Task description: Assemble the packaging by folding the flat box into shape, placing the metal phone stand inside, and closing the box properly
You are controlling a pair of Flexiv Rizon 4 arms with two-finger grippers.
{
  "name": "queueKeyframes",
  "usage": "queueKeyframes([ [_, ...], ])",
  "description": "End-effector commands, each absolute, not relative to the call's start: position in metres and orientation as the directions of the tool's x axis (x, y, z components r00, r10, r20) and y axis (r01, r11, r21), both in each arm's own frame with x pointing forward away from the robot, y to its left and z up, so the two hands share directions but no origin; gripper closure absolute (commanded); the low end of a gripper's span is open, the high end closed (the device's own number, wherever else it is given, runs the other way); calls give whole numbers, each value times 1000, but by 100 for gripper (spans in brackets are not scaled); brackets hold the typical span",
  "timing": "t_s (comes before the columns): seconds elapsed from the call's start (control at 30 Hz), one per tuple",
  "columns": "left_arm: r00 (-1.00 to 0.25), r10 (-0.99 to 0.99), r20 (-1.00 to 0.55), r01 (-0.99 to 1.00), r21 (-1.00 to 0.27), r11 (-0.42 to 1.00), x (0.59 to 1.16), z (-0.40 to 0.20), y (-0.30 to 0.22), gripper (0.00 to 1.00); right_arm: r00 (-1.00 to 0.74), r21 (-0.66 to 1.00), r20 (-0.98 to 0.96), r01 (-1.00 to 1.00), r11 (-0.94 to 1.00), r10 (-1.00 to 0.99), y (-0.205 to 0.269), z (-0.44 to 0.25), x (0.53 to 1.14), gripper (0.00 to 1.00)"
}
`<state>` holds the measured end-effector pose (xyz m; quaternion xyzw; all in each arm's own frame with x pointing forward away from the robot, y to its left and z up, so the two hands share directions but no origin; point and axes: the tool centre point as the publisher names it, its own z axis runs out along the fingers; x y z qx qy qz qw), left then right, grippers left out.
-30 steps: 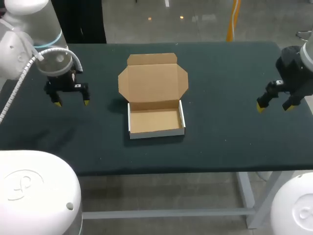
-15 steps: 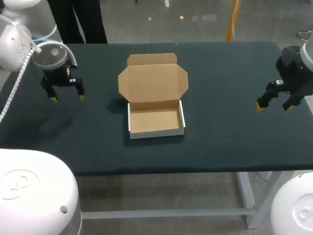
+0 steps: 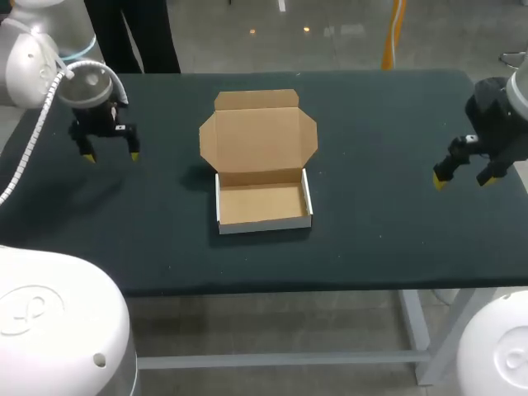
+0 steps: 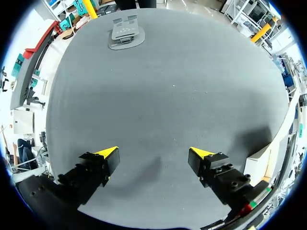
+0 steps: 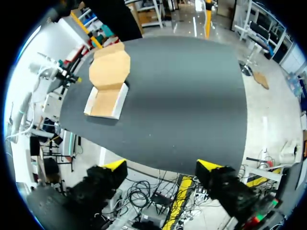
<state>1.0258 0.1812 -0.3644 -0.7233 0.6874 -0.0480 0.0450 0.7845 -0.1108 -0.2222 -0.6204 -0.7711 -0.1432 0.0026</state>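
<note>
the box (image 3: 262, 177) stood folded mid-table (image 3: 371, 239), its lid laid open. the metal phone stand (image 4: 125, 33) lay well ahead of the left jaws, which hung released above the table; the right jaws, also released, hovered near the table's right edge.

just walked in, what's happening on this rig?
Nothing is being held right now. The box sits mid-table, folded into a tray with its lid laid open and nothing inside. The left gripper hangs open over the table's left side. The left wrist view shows the metal phone stand lying on the table ahead of it. The right gripper is open and empty at the table's right edge.
</note>
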Motion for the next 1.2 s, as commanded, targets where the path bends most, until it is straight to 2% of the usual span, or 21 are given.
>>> queueKeyframes([
  [0.03, 65, -998, -5, -994, -84, -64, 1041, -371, 183, 0, -229, 215, 180, 958, 189, 957, -111, -221, 783, 0],
  [0.13, 93, -996, -7, -993, -74, -92, 1045, -370, 188, 0, -229, 215, 180, 958, 189, 957, -111, -221, 783, 0],
  [1.2, 75, -997, -25, -992, -104, -72, 1057, -375, 199, 0, -229, 215, 180, 958, 189, 957, -111, -221, 783, 0],
])
